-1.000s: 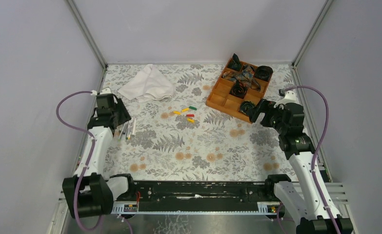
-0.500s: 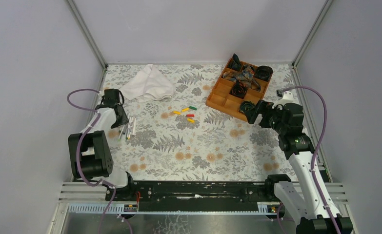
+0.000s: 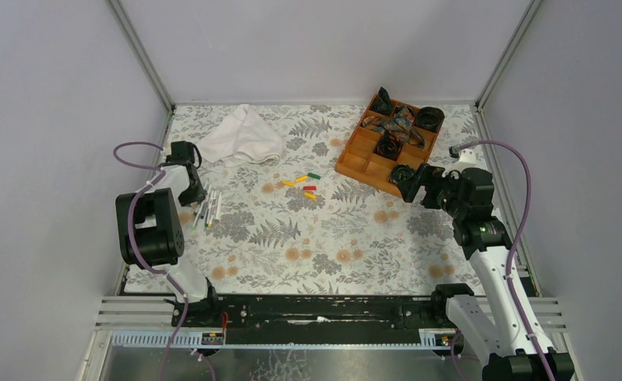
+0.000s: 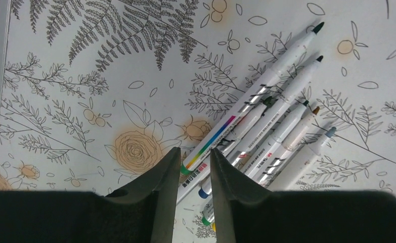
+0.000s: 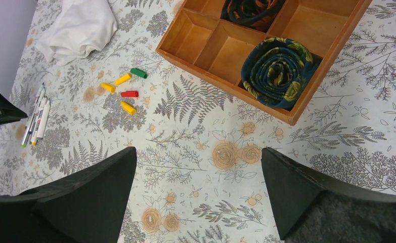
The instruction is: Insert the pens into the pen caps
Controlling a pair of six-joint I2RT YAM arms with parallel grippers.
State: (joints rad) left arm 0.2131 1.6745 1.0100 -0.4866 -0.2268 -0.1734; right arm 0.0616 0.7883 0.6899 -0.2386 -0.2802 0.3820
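The left hand (image 4: 190, 152) hangs low over the leaf-patterned counter (image 3: 323, 238) near its left edge. Its two dark fingers (image 4: 163, 172) are only narrowly parted, and the butt end of one pen shows in the gap; whether they touch it cannot be told. The thin white-barrelled marker pens (image 4: 266, 121) lie in a tight, nearly parallel bundle, their small coloured tips pointing away from the hand.

The short plastic pen caps (image 5: 125, 91), yellow, green and red, lie loosely scattered near the counter's middle, well apart from the pens. The right hand (image 5: 198, 152) is spread wide and holds nothing. It hovers beside the near edge of the compartmented wooden tray (image 5: 221, 83), in which a rolled dark patterned band (image 5: 276, 73) sits. A crumpled white cloth (image 3: 240, 136) lies at the far left.
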